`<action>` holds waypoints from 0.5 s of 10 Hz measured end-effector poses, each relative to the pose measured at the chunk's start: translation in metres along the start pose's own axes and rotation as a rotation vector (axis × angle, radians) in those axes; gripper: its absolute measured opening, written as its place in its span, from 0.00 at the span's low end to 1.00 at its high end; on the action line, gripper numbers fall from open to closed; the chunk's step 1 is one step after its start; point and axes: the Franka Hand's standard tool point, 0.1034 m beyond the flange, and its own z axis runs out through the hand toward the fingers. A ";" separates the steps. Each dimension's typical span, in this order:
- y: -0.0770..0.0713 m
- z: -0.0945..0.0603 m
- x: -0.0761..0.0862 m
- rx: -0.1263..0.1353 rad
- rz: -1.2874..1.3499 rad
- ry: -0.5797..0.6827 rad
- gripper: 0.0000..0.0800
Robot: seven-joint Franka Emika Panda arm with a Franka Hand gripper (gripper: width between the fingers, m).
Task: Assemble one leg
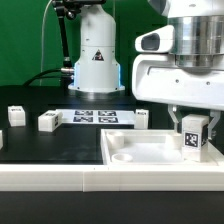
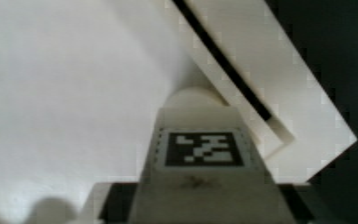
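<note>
My gripper point(image 1: 193, 128) is shut on a leg point(image 1: 193, 133), a small white post with a black-and-white tag on its side. It holds the leg upright over the corner of the wide white tabletop point(image 1: 135, 160) on the exterior view's right. In the wrist view the leg point(image 2: 202, 150) points down at the tabletop's inner face point(image 2: 69, 90), close to its raised rim point(image 2: 247, 70). I cannot tell whether the leg's tip touches the panel. My gripper point(image 2: 202, 198) shows only as dark blurred shapes on either side of the leg.
Four more white pieces are on the black table behind the tabletop point(image 1: 15, 116) point(image 1: 48, 121) point(image 1: 143, 118). The marker board point(image 1: 95, 116) lies between them. The arm's white base point(image 1: 97, 60) stands at the back.
</note>
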 end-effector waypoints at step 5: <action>0.000 0.000 0.000 0.015 0.397 -0.029 0.36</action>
